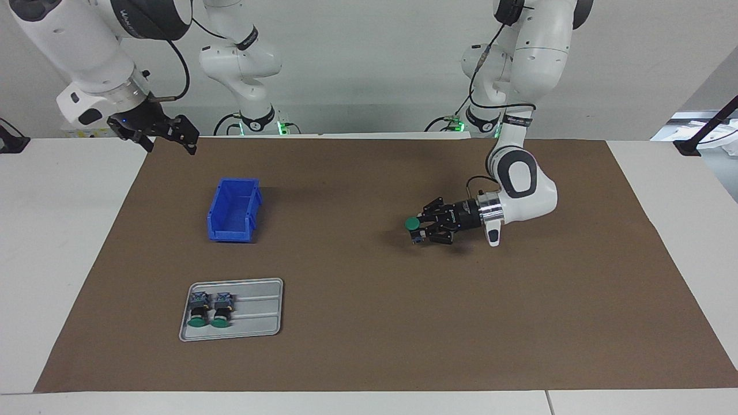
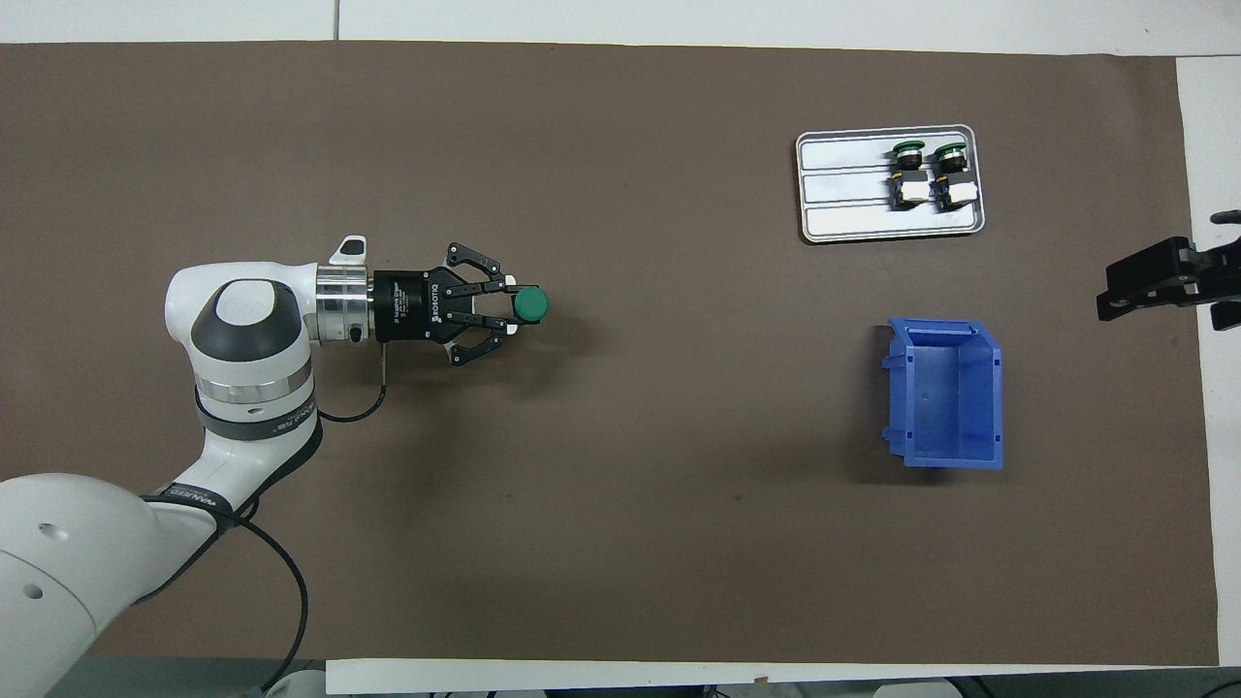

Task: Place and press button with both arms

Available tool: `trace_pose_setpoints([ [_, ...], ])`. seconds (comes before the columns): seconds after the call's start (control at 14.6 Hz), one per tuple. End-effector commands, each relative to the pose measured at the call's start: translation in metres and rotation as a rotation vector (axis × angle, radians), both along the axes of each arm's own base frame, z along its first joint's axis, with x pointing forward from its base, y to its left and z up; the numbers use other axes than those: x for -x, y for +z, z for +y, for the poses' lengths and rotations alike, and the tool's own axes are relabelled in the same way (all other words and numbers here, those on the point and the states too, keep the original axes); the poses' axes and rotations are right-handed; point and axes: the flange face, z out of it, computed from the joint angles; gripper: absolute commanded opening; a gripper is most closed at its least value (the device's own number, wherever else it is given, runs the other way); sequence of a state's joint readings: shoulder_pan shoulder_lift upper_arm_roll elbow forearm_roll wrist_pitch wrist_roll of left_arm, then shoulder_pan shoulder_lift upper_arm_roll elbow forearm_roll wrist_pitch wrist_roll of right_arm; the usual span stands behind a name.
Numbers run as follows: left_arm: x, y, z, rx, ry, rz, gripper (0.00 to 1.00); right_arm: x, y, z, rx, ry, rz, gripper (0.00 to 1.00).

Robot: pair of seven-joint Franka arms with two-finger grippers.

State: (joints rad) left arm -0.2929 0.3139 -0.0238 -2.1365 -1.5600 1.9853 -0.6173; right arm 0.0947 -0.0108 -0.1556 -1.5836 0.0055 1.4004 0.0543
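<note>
Grey tray (image 1: 260,311) farthest from the robots, two spare buttons (image 1: 210,309) lying in it. Held button (image 1: 413,225): round green cap, dark body, held upright over bare brown surface (image 1: 369,323). Left gripper (image 1: 424,229) jaws clenched on its body, cap sticking out past the tips. Blue bin (image 1: 233,210) well apart, toward right arm's end. Right gripper (image 1: 167,135) waits raised at that surface edge, jaws released.

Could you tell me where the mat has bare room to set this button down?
The left gripper holds the button low over bare brown mat; the mat is open from there to the blue bin. It is crowded only around the bin and the tray with two buttons. The right gripper waits, raised.
</note>
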Motion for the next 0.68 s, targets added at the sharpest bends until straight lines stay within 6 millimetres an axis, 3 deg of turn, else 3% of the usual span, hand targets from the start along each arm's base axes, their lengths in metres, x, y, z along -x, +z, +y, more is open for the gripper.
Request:
trace_pose_setpoints([
  [0.0,0.014,-0.005,0.006,0.038,0.011,-0.018,0.08,0.005,0.0,-0.003,-0.001,0.011,-0.008,0.99],
  [0.62,0.028,-0.025,0.002,0.083,0.078,-0.03,0.09,0.005,0.0,-0.003,-0.001,0.011,-0.008,0.99],
])
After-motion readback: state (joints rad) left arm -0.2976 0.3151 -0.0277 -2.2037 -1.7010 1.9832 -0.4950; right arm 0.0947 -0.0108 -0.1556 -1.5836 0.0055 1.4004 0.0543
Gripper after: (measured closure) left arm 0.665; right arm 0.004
